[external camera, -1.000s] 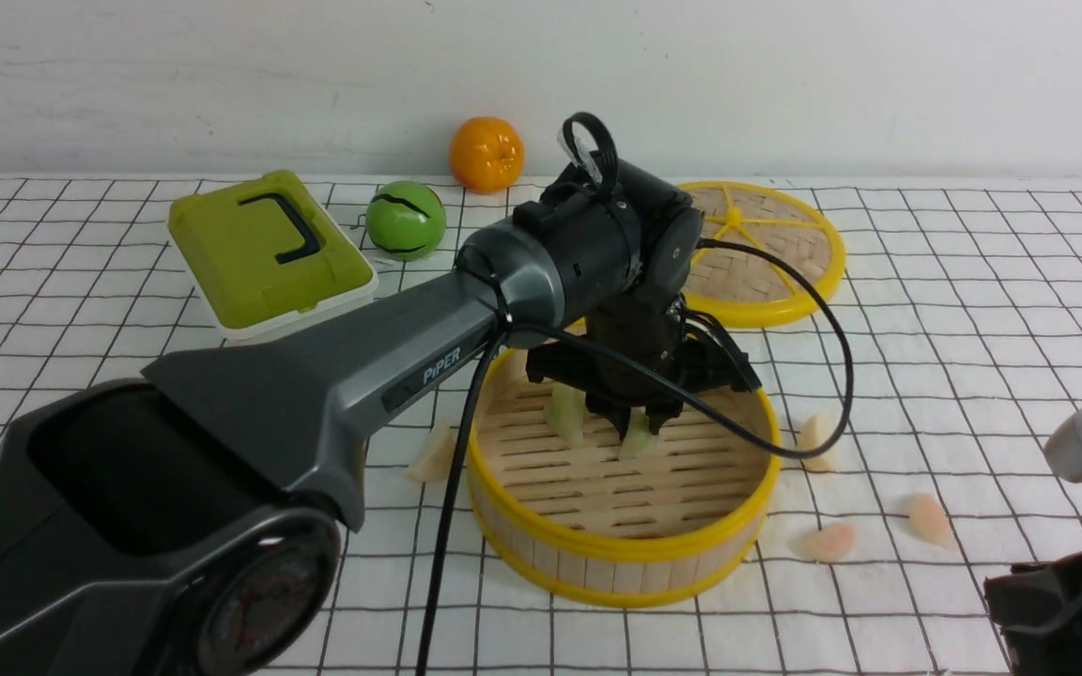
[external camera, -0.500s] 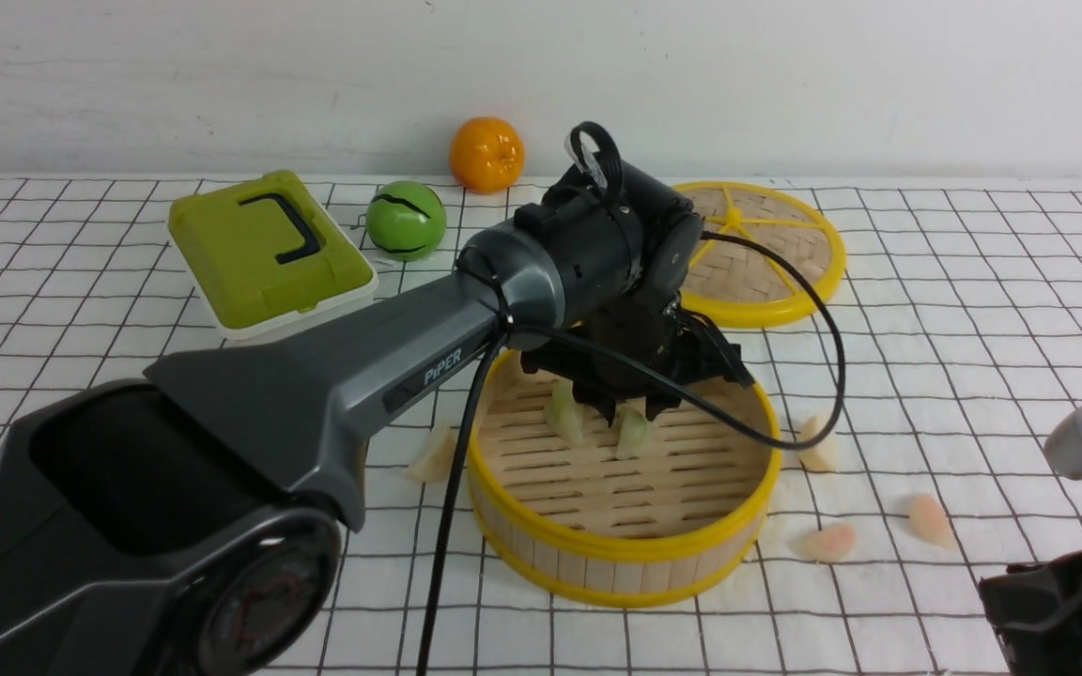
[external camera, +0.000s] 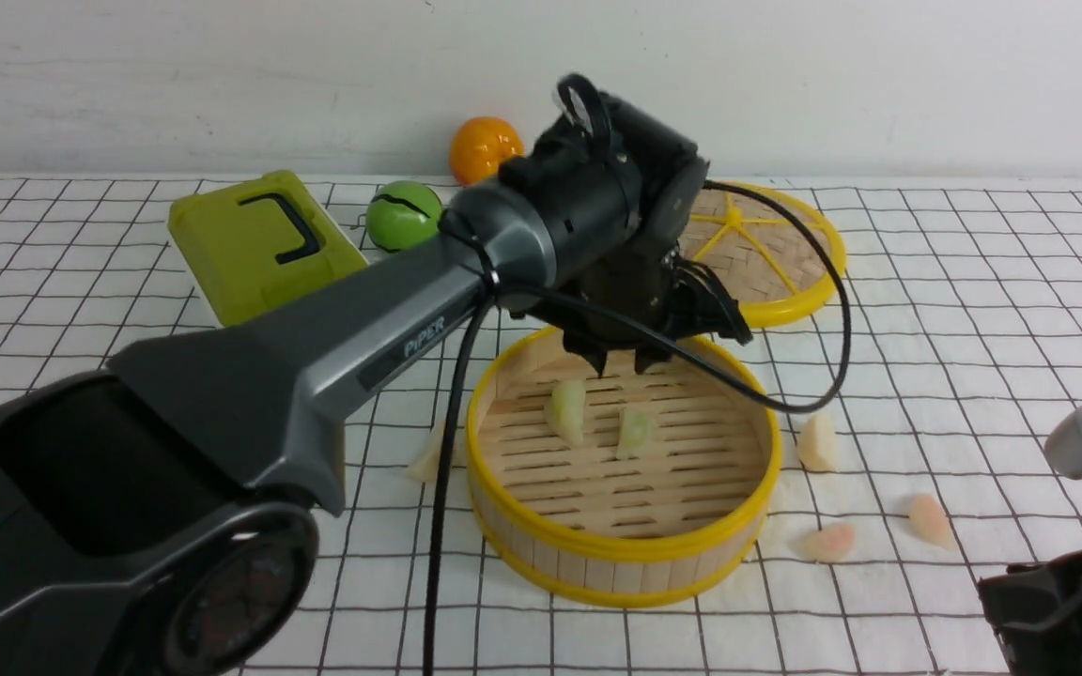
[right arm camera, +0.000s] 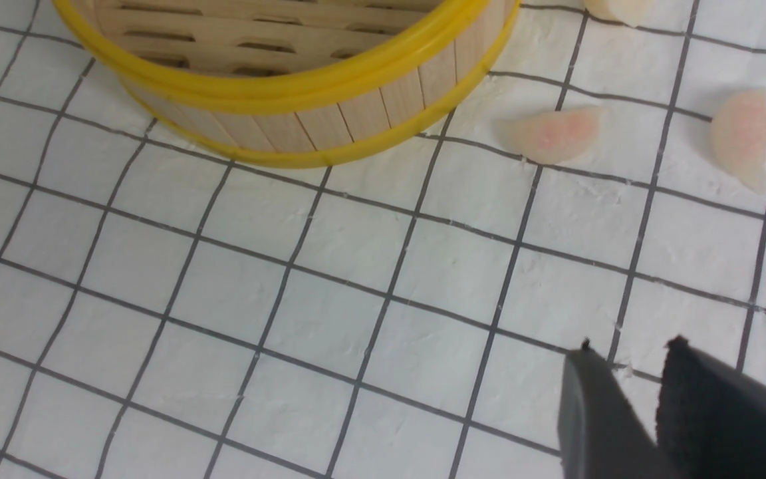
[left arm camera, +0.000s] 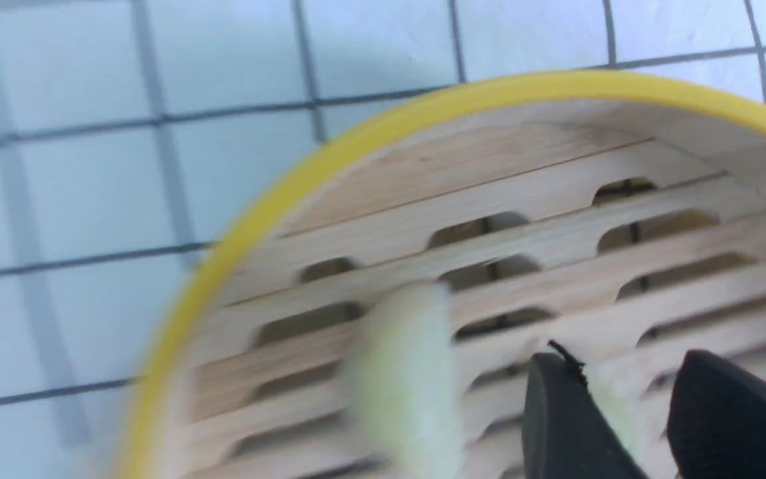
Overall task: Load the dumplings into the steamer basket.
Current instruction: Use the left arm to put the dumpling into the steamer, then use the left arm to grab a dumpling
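Presently left jaws are held parted, empty, over the steamer basket (external camera: 616,571); right jaws barely parted, empty; cream dumpling (external camera: 817,443) at basket's 3 o'clock could be swept off by the cable (external camera: 847,324).

White checked tablecloth (external camera: 973,310) with dark grid lines covers the whole surface, plain pale wall (external camera: 222,84) behind. Far left: lime-green box (external camera: 255,246) with a white base, tilted, black handle (external camera: 283,225) on its lid. Just right of it, a green ball (external camera: 402,214) with black curved lines. Behind the ball, by the wall, an orange (external camera: 478,147), partly hidden. Far right of centre: flat woven disc lid (external camera: 785,253), yellow rim and spokes, lying flat, left part hidden.
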